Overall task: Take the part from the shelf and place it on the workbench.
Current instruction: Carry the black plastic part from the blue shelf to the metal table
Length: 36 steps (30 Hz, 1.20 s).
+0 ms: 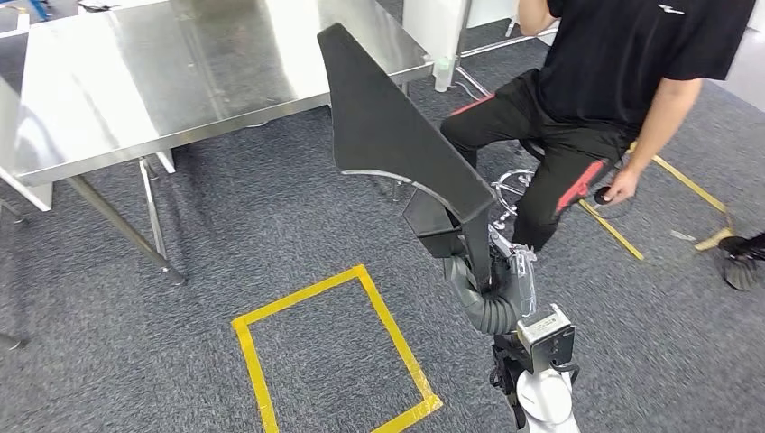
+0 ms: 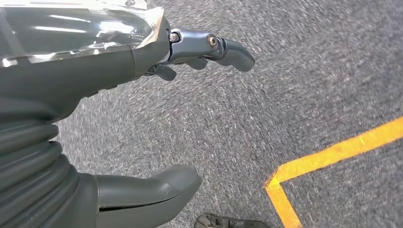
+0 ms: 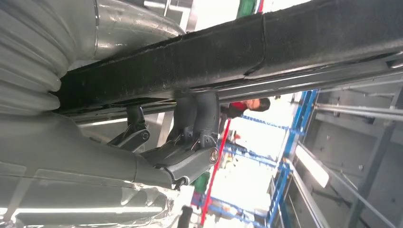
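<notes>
The part (image 1: 388, 126) is a large flat black panel with a curved cut-out, held upright in the middle of the head view. My right hand (image 1: 501, 271) grips its lower edge from below. In the right wrist view the fingers (image 3: 195, 118) wrap over the panel's dark edge (image 3: 237, 52). The stainless steel workbench (image 1: 180, 72) stands to the upper left, its top bare, and the panel's tip overlaps its near right corner. My left hand (image 2: 95, 71) hangs over the grey carpet with its thumb (image 2: 157, 187) and fingers (image 2: 223, 47) apart, holding nothing.
A person (image 1: 613, 72) in black sits on a chrome-based stool (image 1: 512, 185) close to the right of the panel. A yellow tape square (image 1: 334, 352) marks the carpet in front of me, and more yellow tape (image 1: 622, 239) runs at the right. The workbench legs (image 1: 153, 221) stand at the left.
</notes>
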{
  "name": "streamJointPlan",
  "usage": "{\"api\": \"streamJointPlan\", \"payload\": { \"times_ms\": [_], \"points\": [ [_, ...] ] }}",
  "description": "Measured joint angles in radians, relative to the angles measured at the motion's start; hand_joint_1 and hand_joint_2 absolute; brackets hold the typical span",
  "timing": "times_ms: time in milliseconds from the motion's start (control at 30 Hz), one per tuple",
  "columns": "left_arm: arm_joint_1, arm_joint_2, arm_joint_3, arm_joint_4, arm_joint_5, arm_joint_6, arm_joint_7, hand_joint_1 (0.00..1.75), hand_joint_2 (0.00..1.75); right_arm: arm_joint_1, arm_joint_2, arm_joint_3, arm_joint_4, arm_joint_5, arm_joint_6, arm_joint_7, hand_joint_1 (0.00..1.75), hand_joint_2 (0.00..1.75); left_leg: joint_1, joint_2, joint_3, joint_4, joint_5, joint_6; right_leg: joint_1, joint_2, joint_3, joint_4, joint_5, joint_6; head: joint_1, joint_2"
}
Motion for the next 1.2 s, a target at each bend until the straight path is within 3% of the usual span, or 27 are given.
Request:
{"api": "streamJointPlan", "payload": {
  "times_ms": [67,133,167,233,300,367,400,467,533,567,633,700,767,833,867,900,933,1000,1067,1133,1200],
  "points": [
    [0.001,0.0,0.002,0.0,0.002,0.0,0.0,0.0,1.75,-0.004,0.0,-0.005,0.013,-0.003,0.0,0.006,1.75,1.75,-0.003,-0.019,-0.006,0.003,0.001,-0.013,-0.002,0.022,0.029,-0.067,0.026,-0.009,-0.001,0.0],
    [0.005,0.002,0.004,0.0,0.007,0.0,-0.001,0.0,1.75,-0.012,0.0,-0.008,0.026,-0.004,0.0,0.012,1.75,1.75,-0.001,-0.033,-0.012,0.0,0.006,-0.025,-0.002,0.007,0.031,-0.072,0.031,-0.025,-0.001,0.0],
    [0.007,0.004,0.006,0.0,0.01,-0.001,-0.001,0.0,1.75,-0.019,0.001,-0.009,0.032,-0.005,0.002,0.015,1.75,1.75,0.0,-0.026,-0.016,0.004,0.003,-0.03,-0.004,-0.001,0.032,-0.074,0.034,-0.031,-0.001,0.0],
    [0.007,0.006,0.007,0.0,0.016,-0.004,-0.001,0.0,1.75,-0.04,0.003,-0.009,0.045,-0.004,0.006,0.022,1.75,1.75,0.001,0.022,-0.046,0.065,-0.037,-0.038,-0.008,-0.021,0.033,-0.078,0.037,-0.048,-0.005,0.0],
    [0.006,0.006,0.01,0.0,0.022,-0.008,-0.002,0.0,1.75,-0.062,0.004,-0.009,0.06,-0.003,0.01,0.028,1.75,1.75,0.003,0.072,-0.11,0.197,-0.103,-0.047,-0.003,-0.044,0.033,-0.078,0.036,-0.059,-0.009,0.0],
    [0.005,0.006,0.012,0.0,0.029,-0.01,-0.006,0.0,1.75,-0.079,0.004,-0.007,0.077,-0.003,0.013,0.033,1.75,1.75,0.006,0.085,-0.154,0.287,-0.129,-0.052,0.001,-0.067,0.034,-0.078,0.034,-0.061,-0.009,0.0],
    [0.006,0.006,0.014,0.0,0.031,-0.01,-0.008,0.0,1.75,-0.086,0.004,-0.005,0.084,-0.002,0.014,0.034,1.75,1.75,0.007,0.088,-0.148,0.276,-0.113,-0.052,0.001,-0.077,0.034,-0.077,0.033,-0.062,-0.009,0.0],
    [0.006,0.008,0.018,0.0,0.034,-0.01,-0.012,0.0,1.75,-0.098,0.004,-0.001,0.094,-0.003,0.015,0.034,1.75,1.75,0.008,0.106,-0.08,0.151,-0.049,-0.05,0.002,-0.093,0.038,-0.077,0.031,-0.061,-0.009,0.0],
    [0.006,0.009,0.023,0.0,0.035,-0.01,-0.014,0.0,1.75,-0.107,0.004,0.001,0.101,-0.003,0.016,0.034,1.75,1.75,0.004,0.13,-0.018,0.036,-0.012,-0.043,0.01,-0.105,0.04,-0.076,0.027,-0.054,-0.008,0.0],
    [0.006,0.009,0.024,0.0,0.035,-0.009,-0.016,0.0,1.75,-0.111,0.004,0.001,0.104,-0.004,0.016,0.034,1.75,1.75,0.001,0.135,-0.007,0.014,-0.01,-0.038,0.014,-0.11,0.041,-0.076,0.025,-0.05,-0.007,0.0],
    [0.006,0.008,0.027,0.0,0.035,-0.009,-0.017,0.0,1.75,-0.117,0.005,0.003,0.109,-0.004,0.017,0.034,1.75,1.75,-0.004,0.122,-0.007,0.007,-0.01,-0.027,0.019,-0.119,0.043,-0.079,0.024,-0.04,-0.004,0.0],
    [0.006,0.007,0.029,0.0,0.036,-0.009,-0.019,0.0,1.75,-0.12,0.007,0.003,0.113,-0.009,0.017,0.031,1.75,1.75,-0.002,0.112,-0.002,-0.002,-0.004,-0.014,0.017,-0.102,0.034,-0.06,0.01,-0.031,-0.004,0.0],
    [0.005,0.006,0.029,0.0,0.04,-0.01,-0.023,0.0,1.75,-0.125,0.007,0.004,0.116,-0.017,0.017,0.026,1.75,1.75,0.001,0.103,0.001,-0.008,0.0,-0.002,0.012,-0.064,-0.012,0.034,-0.036,-0.033,-0.002,0.0],
    [0.005,0.007,0.03,-0.001,0.045,-0.01,-0.028,0.0,1.75,-0.127,0.006,0.004,0.122,-0.023,0.017,0.024,1.75,1.75,0.001,0.092,-0.001,-0.008,0.001,0.003,0.011,-0.044,-0.082,0.171,-0.086,-0.035,-0.001,0.0],
    [0.005,0.007,0.03,0.0,0.046,-0.013,-0.031,0.0,1.75,-0.128,0.006,0.004,0.126,-0.026,0.017,0.025,1.75,1.75,0.001,0.086,-0.001,-0.008,0.001,0.003,0.011,-0.042,-0.103,0.21,-0.094,-0.03,-0.001,0.0],
    [0.005,0.006,0.03,0.0,0.047,-0.018,-0.034,0.0,1.75,-0.13,0.006,0.004,0.13,-0.028,0.017,0.026,1.75,1.75,0.001,0.08,0.0,-0.007,0.001,0.002,0.01,-0.041,-0.106,0.21,-0.085,-0.023,-0.001,0.0],
    [0.005,0.006,0.03,0.0,0.048,-0.024,-0.037,0.0,1.75,-0.134,0.006,0.004,0.133,-0.03,0.016,0.027,1.75,1.75,0.001,0.074,0.001,-0.006,0.001,0.002,0.009,-0.04,-0.087,0.167,-0.061,-0.013,-0.001,0.0],
    [0.005,0.005,0.031,0.0,0.05,-0.039,-0.045,0.0,1.75,-0.144,0.007,0.004,0.138,-0.031,0.015,0.03,1.75,1.75,0.0,0.065,0.003,-0.003,-0.001,-0.003,0.004,-0.039,-0.02,0.024,0.0,0.0,-0.001,0.0],
    [0.006,0.005,0.031,0.0,0.051,-0.049,-0.053,0.0,1.75,-0.151,0.008,0.005,0.142,-0.031,0.015,0.031,1.75,1.75,-0.004,0.06,0.001,0.001,-0.005,-0.009,0.001,-0.037,0.02,-0.065,0.033,-0.008,-0.002,0.0],
    [0.008,0.007,0.031,0.0,0.052,-0.052,-0.058,0.0,1.75,-0.154,0.008,0.006,0.146,-0.031,0.014,0.033,1.75,1.75,-0.005,0.058,-0.003,0.003,-0.004,-0.003,0.001,-0.036,0.025,-0.076,0.039,-0.019,-0.003,0.0],
    [0.01,0.008,0.031,0.0,0.053,-0.053,-0.06,0.0,1.75,-0.156,0.008,0.008,0.15,-0.031,0.014,0.033,1.75,1.75,-0.004,0.059,-0.003,0.001,-0.001,0.005,0.004,-0.036,0.025,-0.076,0.041,-0.022,-0.003,0.0]
  ]
}}
